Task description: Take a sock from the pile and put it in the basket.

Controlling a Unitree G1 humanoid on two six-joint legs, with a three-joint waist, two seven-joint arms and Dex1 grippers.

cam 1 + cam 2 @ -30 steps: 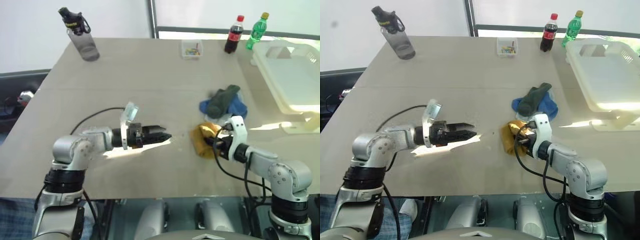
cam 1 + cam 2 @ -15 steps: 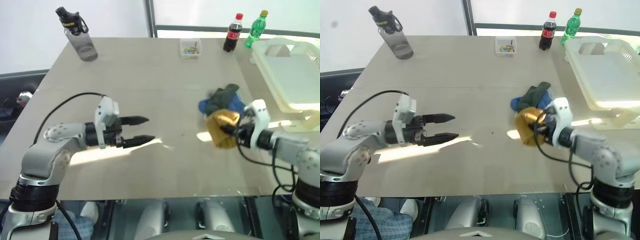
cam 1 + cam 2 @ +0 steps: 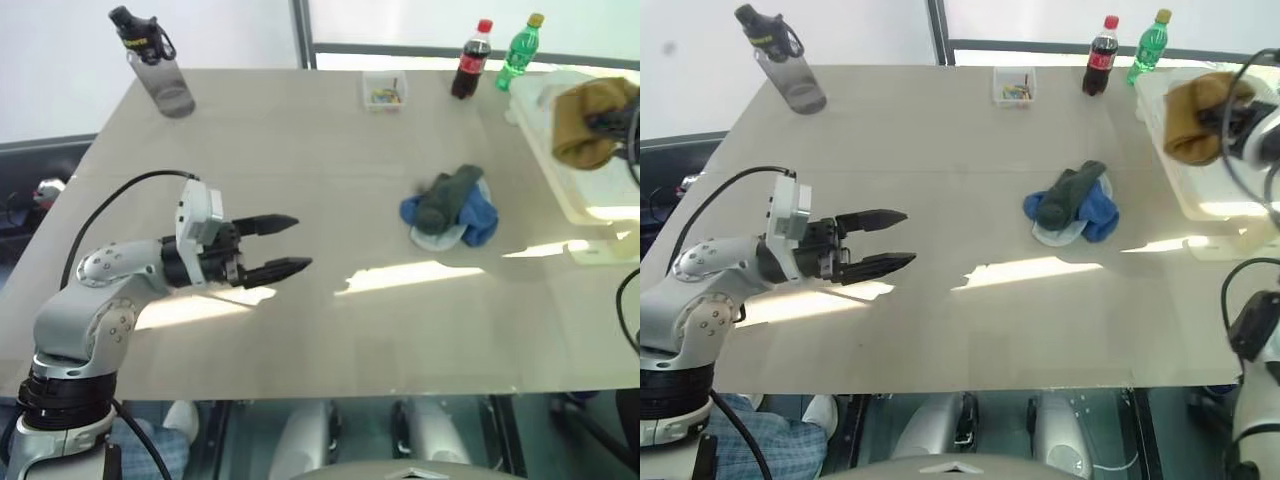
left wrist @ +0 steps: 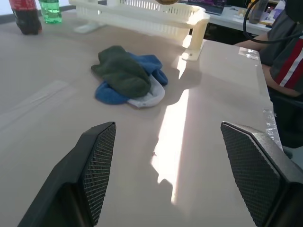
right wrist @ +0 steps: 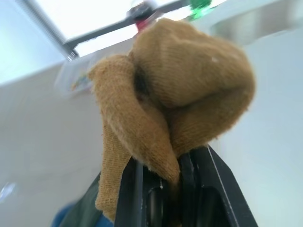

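The mustard-yellow sock (image 3: 585,122) hangs bunched in the air over the near-left part of the off-white basket (image 3: 1200,190) at the table's right edge. My right gripper (image 3: 1230,125) is shut on the sock (image 5: 175,99), whose folds spill over the black fingers (image 5: 208,189). The pile (image 3: 449,206) of blue, dark grey-green and pale socks lies on the table, left of the basket. My left gripper (image 3: 290,243) hovers open over the table's left half, pointing toward the pile (image 4: 128,75), with nothing between its fingers (image 4: 97,161).
A grey water bottle (image 3: 160,70) stands at the far left corner. A small clear box of coloured bits (image 3: 384,92), a cola bottle (image 3: 471,60) and a green bottle (image 3: 520,50) line the far edge. A person sits beyond the table's right side (image 4: 284,61).
My right gripper has carried the yellow sock up and to the right, from beside the pile to above the basket. My left gripper has risen a little and rolled.
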